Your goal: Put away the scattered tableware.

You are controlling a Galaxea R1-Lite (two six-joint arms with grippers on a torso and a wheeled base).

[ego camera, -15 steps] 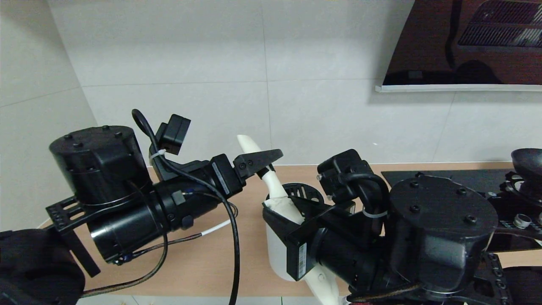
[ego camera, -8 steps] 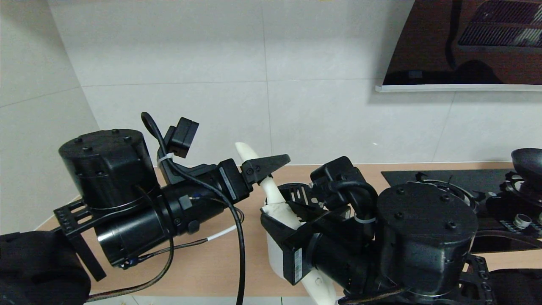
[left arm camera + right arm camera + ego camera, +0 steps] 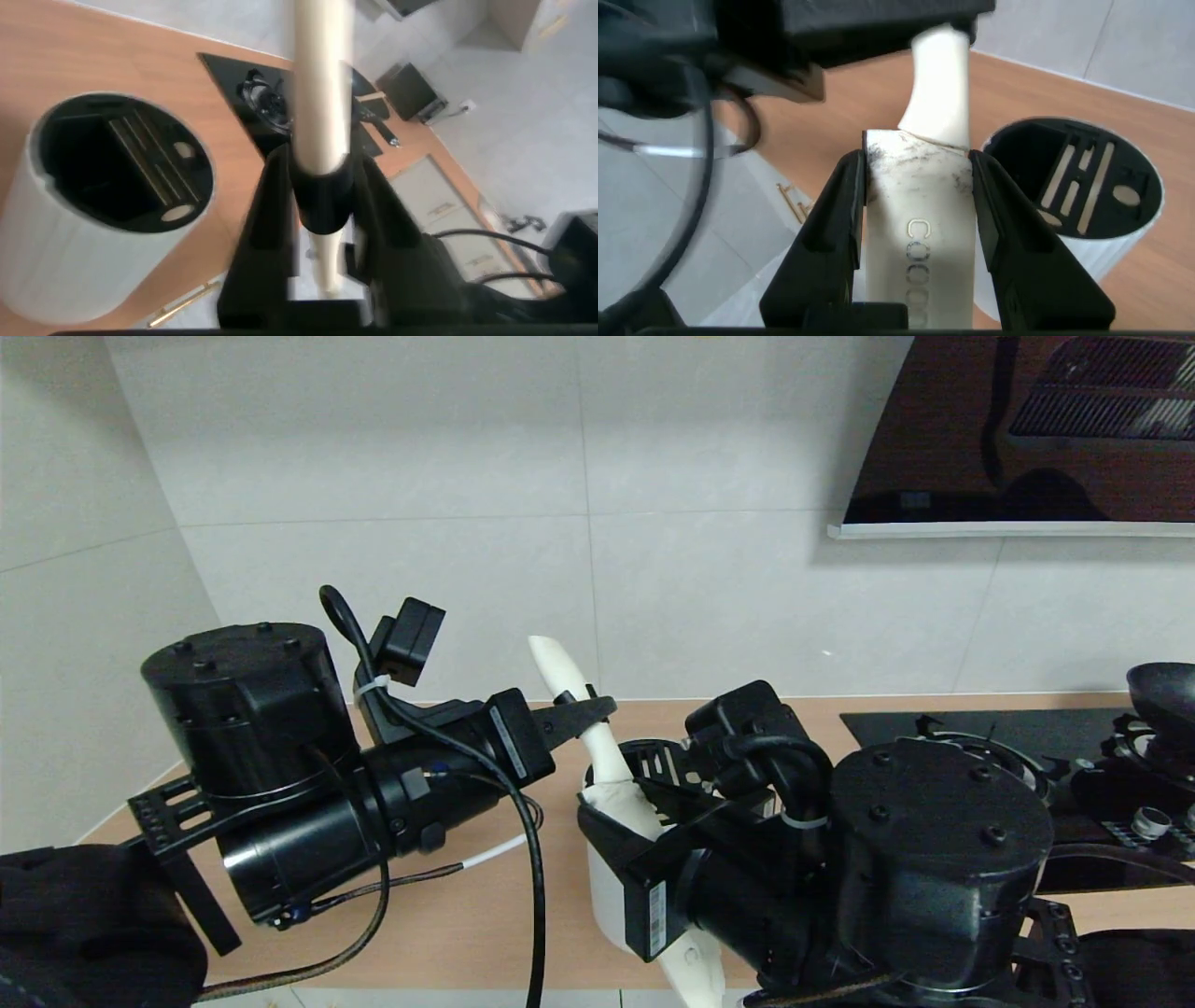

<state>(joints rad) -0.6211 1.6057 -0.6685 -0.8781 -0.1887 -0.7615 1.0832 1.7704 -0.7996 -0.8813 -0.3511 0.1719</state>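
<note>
Gripping a white utensil [image 3: 563, 670] between them, both arms hold it in the air, tilted, just above and to the left of the white holder [image 3: 607, 901]. The left claw [image 3: 588, 709] is clamped on the utensil's slim rounded handle, its tip poking up past the fingers; the left wrist view has the handle running straight through the left claw [image 3: 319, 191], with the holder [image 3: 65, 257] lower and off to one side. The right claw [image 3: 624, 814] is clamped on the broad flat end, nearer the robot than the holder; its two black fingers press the flat part from both sides in the right wrist view [image 3: 920, 201]. The holder [image 3: 1148, 229] stands upright on the wooden table [image 3: 448, 919], its black slotted insert open at the top. A black hob [image 3: 980, 728] lies well right of the holder. A thin gold-coloured handle is on the cabinet front below the table's edge.
</note>
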